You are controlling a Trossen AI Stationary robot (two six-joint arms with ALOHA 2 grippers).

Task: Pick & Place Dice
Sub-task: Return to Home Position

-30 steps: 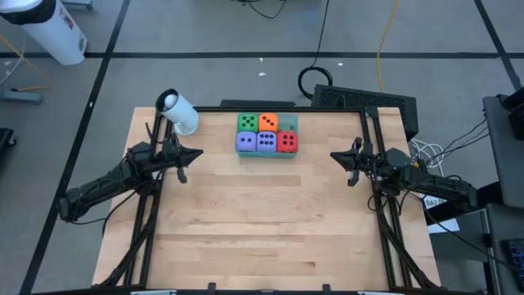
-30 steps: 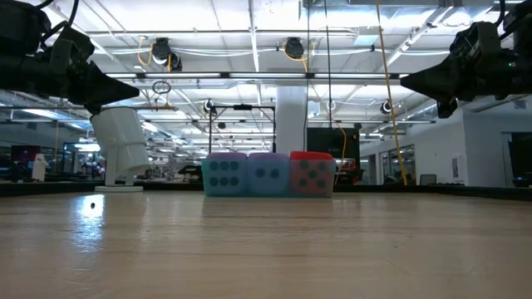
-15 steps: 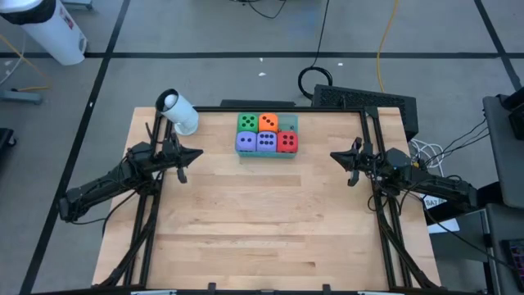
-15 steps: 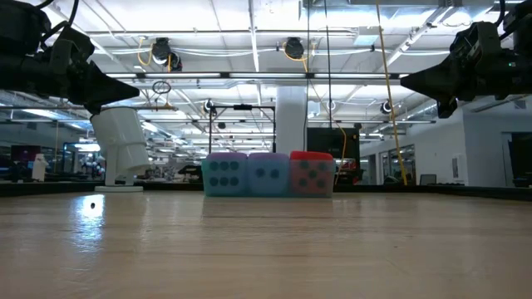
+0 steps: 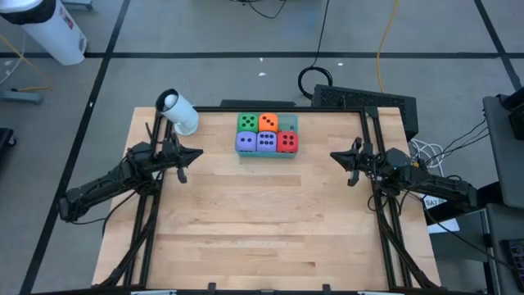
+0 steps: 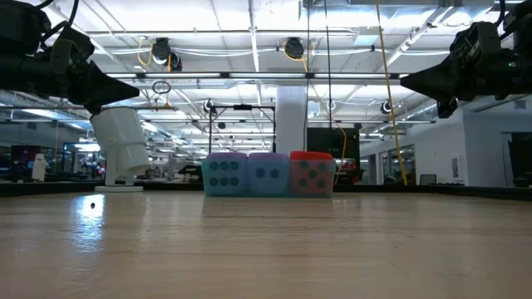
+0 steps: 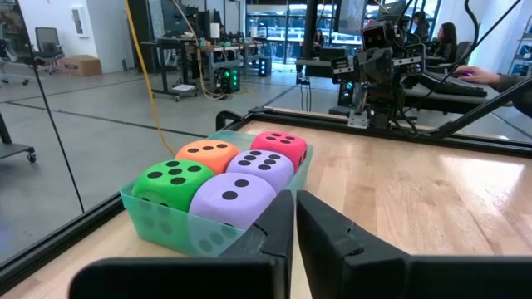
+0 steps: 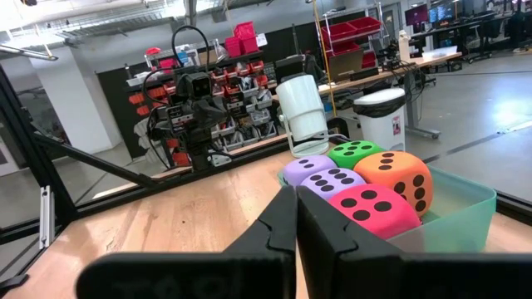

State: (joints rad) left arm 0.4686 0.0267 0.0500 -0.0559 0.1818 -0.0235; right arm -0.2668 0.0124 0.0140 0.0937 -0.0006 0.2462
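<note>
**Inspector:** State of your grippers?

**Operator:** My left gripper (image 5: 190, 154) hovers above the pale wooden table (image 5: 262, 221) near its left edge, fingers pressed together, holding nothing. My right gripper (image 5: 337, 156) is the same near the right edge.

**Inspector:** The dice?

**Operator:** All sit in the translucent green plastic tray (image 5: 290, 124) at the middle of the far edge. Its long axis runs left to right. Back row: soft green die (image 5: 246, 123), soft orange die (image 5: 267, 123). Front row: two soft purple dice (image 5: 245, 141) (image 5: 265, 142), then soft red die (image 5: 286, 142).
</note>
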